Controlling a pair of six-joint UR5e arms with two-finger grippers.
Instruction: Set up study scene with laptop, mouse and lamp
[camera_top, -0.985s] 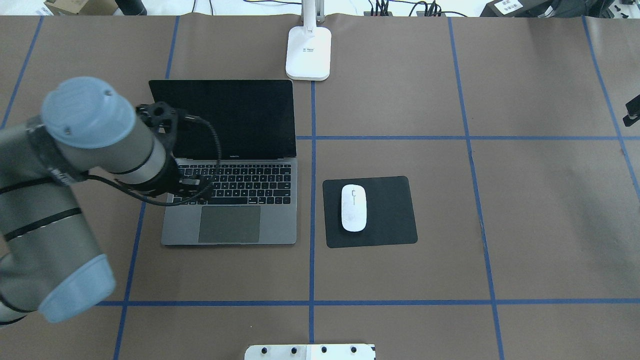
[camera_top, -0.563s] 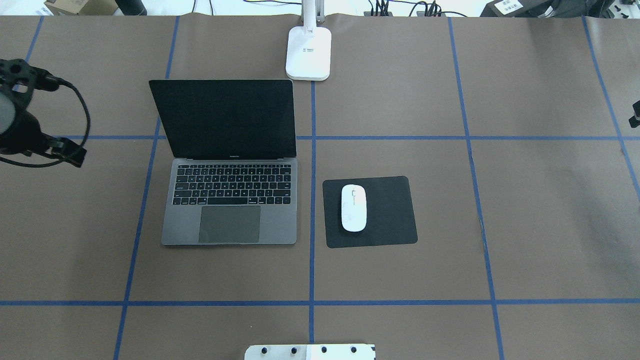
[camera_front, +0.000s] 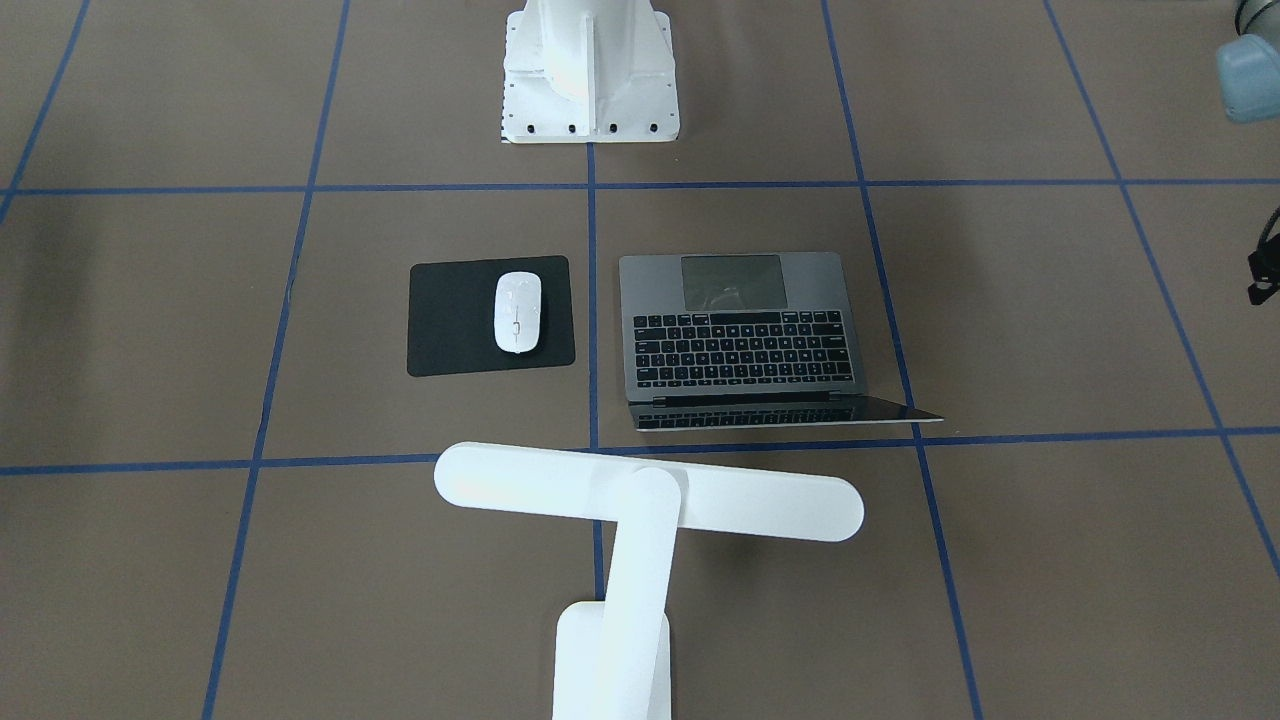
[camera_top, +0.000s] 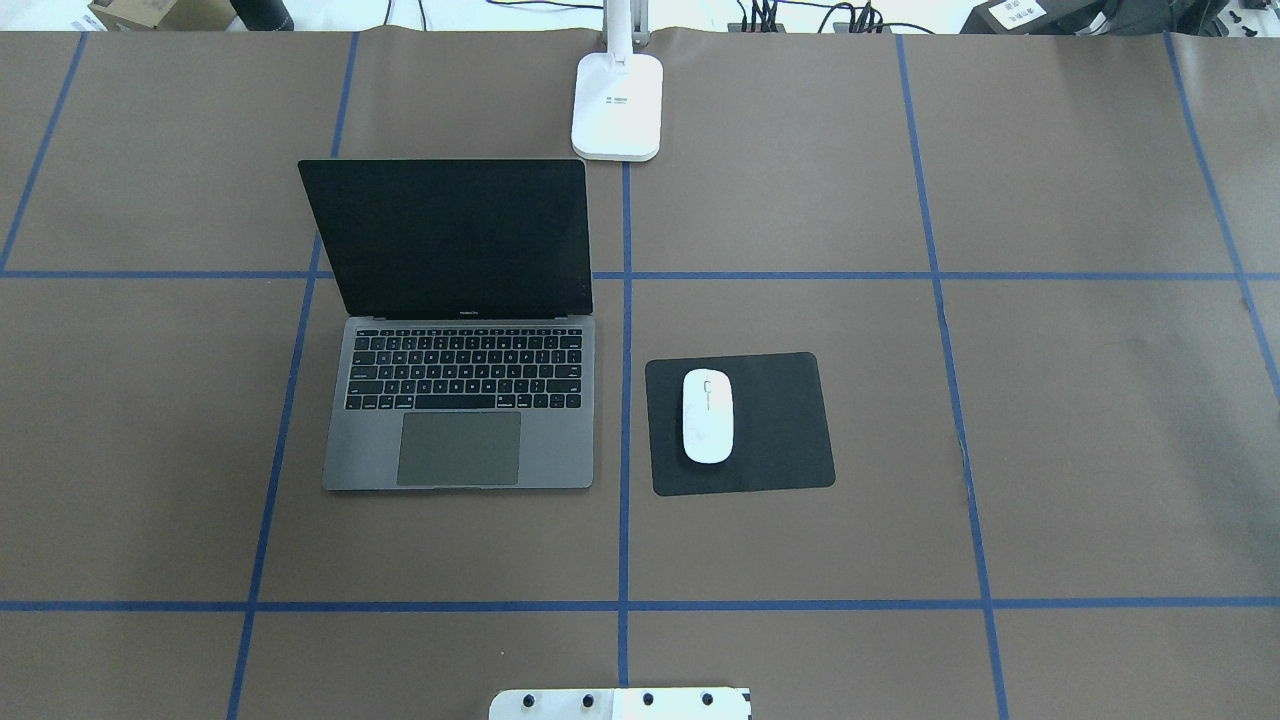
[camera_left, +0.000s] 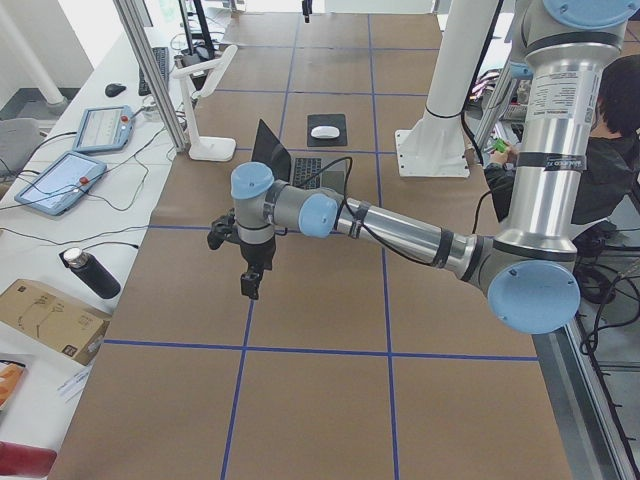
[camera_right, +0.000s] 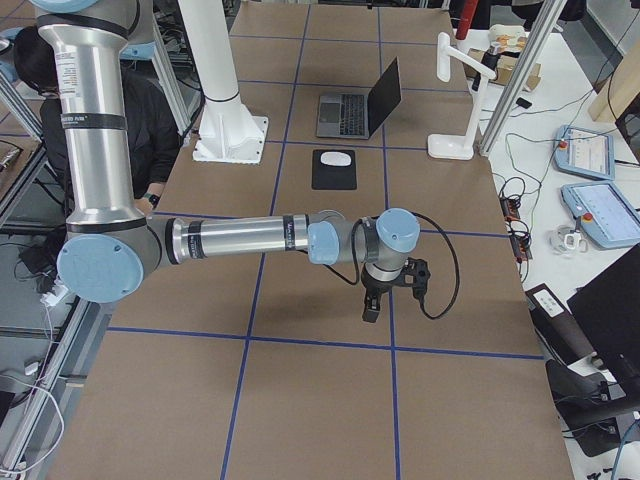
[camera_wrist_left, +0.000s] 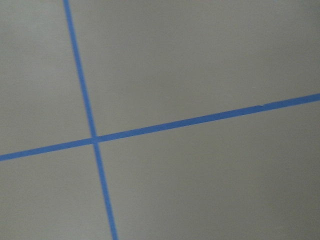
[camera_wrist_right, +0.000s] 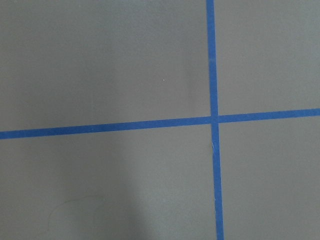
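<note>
Retreating from laptop (camera_top: 458, 420), left hand (camera_left: 250, 288) gone from overhead view, right hand (camera_right: 371, 311) too, spread unreadable

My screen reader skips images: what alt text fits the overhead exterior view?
An open grey laptop sits left of a white mouse on a black mousepad, with a white lamp base beyond them. Blue tape lines grid the brown table.
</note>
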